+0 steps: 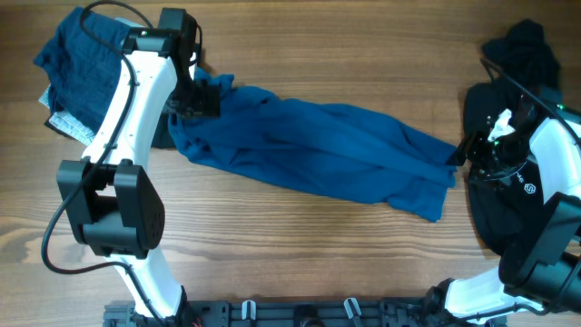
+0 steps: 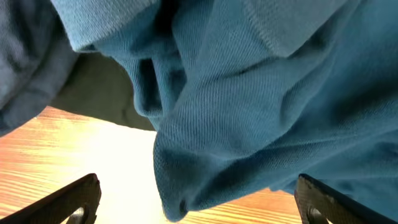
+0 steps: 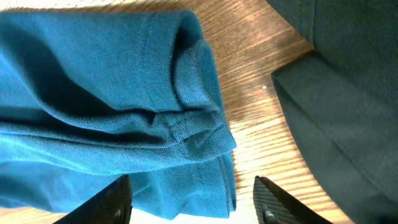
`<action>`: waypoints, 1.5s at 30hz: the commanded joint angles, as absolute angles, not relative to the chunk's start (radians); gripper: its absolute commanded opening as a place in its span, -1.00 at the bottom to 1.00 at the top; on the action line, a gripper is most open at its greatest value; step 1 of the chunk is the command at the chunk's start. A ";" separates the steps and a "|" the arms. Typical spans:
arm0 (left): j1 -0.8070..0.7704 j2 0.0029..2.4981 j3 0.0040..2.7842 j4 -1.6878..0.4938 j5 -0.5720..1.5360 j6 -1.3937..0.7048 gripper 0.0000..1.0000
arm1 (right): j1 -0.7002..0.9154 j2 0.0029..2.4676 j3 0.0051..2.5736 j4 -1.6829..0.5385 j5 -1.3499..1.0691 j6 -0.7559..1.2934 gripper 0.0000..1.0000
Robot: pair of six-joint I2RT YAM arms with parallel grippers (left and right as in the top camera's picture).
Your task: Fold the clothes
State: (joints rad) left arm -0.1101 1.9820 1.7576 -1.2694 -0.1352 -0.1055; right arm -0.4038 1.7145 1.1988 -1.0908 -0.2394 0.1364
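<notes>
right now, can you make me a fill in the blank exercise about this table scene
The long garment stretched across the table is coloured ___. The clothing pile beside the right end effector is coloured ___. The left end effector and the right one are both ___, not shut.
Missing words: blue; black; open.

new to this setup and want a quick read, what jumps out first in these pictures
A long blue garment lies rumpled across the middle of the wooden table, the left gripper open at its left end and the right gripper open at its right end. A dark navy pile sits at the overhead view's upper left, and a black garment lies along the right edge.
</notes>
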 commanded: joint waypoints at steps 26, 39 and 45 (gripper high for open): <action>-0.062 1.890 1.775 -0.946 -0.072 -0.247 0.99 | -0.298 1.676 0.968 -0.707 -0.225 0.261 -0.91; -0.076 1.876 1.775 -0.923 -0.072 -0.247 1.00 | -0.594 1.595 1.333 -0.934 -0.434 0.011 -0.91; -0.076 1.866 1.775 -0.900 -0.072 -0.247 1.00 | -0.550 1.595 1.383 -1.015 -0.506 -0.077 -0.91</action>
